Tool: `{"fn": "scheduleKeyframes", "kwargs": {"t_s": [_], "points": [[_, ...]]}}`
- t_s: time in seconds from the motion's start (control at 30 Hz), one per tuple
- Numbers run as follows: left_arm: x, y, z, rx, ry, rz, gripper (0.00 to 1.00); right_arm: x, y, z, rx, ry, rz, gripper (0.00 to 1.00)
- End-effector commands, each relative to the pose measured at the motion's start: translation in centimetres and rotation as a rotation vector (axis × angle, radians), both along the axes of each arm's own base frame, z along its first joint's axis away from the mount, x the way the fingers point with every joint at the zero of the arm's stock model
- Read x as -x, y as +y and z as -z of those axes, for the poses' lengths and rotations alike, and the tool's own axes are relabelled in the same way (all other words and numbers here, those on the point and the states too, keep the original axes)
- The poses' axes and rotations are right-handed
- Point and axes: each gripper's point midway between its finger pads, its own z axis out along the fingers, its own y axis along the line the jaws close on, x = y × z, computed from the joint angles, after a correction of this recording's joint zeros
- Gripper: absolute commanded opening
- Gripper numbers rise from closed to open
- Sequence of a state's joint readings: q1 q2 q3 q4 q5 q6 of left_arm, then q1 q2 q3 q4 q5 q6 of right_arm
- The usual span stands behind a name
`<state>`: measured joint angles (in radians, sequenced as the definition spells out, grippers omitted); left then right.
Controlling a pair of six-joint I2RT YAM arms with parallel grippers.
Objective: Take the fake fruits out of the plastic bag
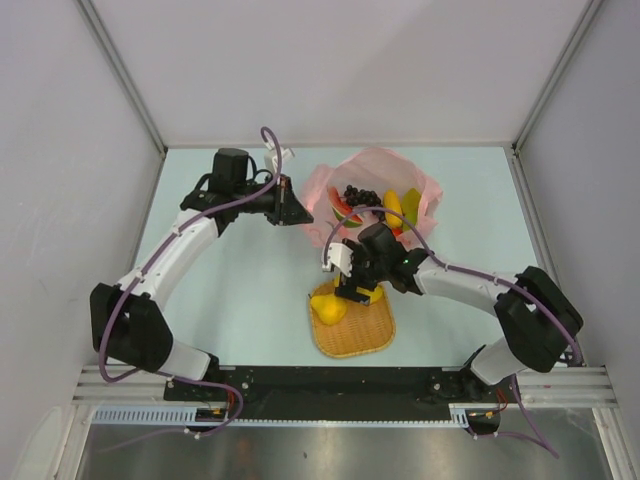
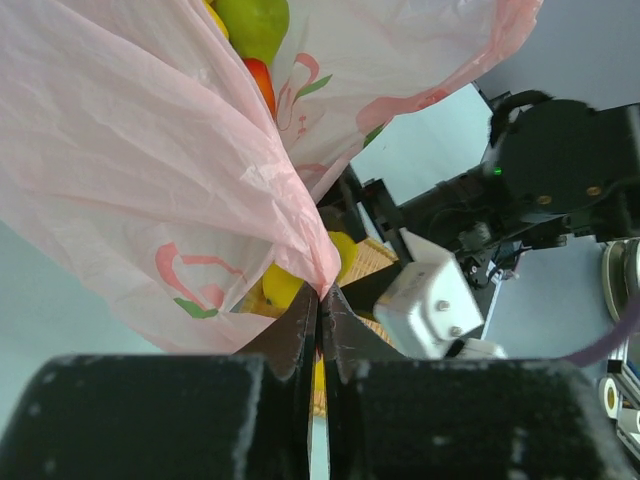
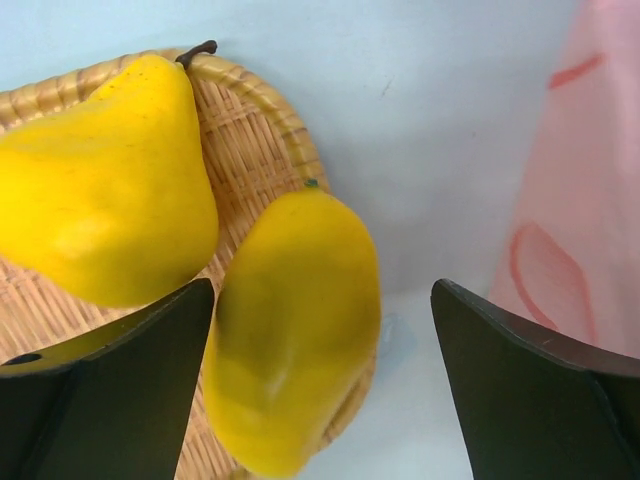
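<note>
Wickerwork lay nearest the arm bases: a woven tan tray (image 1: 356, 338) on the pale blue table (image 1: 230, 290), carrying two of the fake fruits. A yellow pear-shaped fruit (image 1: 328, 309) sat toward the tray's 10 o'clock corner, and a yellow mango (image 3: 295, 330) lay just beside it at the 1 o'clock edge, partly overhanging the rim. The right gripper (image 3: 323, 285) hung over the mango with its jaws spread wide, one finger close to the fruit's side and the other well clear, holding nothing; from above, that gripper and its wrist hid most of the mango and the tray's far edge. At 12 o'clock from the tray stood the plastic bag (image 1: 372, 160), mouth open upward, with a grape bunch (image 1: 358, 194), a watermelon slice (image 1: 344, 211) and a banana (image 1: 393, 207) showing inside. The left gripper (image 2: 321, 310), at the bag's 9 o'clock side, was pinched tight on a gathered fold of the pink film. Through the left wrist view a green pear (image 2: 255, 22) and a red-orange fruit (image 2: 262, 82) showed in the bag, half veiled by its crinkled wall. Grey walls (image 1: 330, 60) closed the space behind.
</note>
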<state>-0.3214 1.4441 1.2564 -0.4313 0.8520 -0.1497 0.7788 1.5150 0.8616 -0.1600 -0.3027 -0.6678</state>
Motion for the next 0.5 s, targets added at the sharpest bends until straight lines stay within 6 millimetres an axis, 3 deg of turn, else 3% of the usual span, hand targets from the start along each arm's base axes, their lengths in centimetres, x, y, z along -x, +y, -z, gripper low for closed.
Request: {"fn": "scheduleKeyframes", "kwargs": {"t_s": [0.0, 0.07, 0.23, 0.33, 0.37, 0.47], "points": [[-0.5, -0.8, -1.7, 0.039, -0.037, 0.034, 0.06, 0.4, -0.6, -3.9, -0.034, -0.079, -0.024, 0.95], [-0.6, -0.8, -1.6, 0.039, -0.034, 0.032, 0.06, 0.6, -1.1, -5.0, -0.043, -0.094, -0.013, 0.95], [-0.8, -1.0, -1.7, 0.043, -0.035, 0.033, 0.05, 1.7, -1.4, -12.1, -0.198, -0.173, 0.013, 0.94], [-0.7, -1.0, -1.9, 0.048, -0.031, 0.038, 0.05, -0.9, -1.7, -17.4, -0.360, -0.273, 0.200, 0.90], [-0.5, -1.2, -2.1, 0.050, -0.033, 0.043, 0.05, -2.7, -2.1, -19.5, -0.416, -0.345, 0.279, 0.88], [0.0, -1.5, -2.5, 0.059, -0.032, 0.058, 0.03, -6.3, -2.8, -21.3, -0.482, -0.400, 0.400, 0.68]]}}
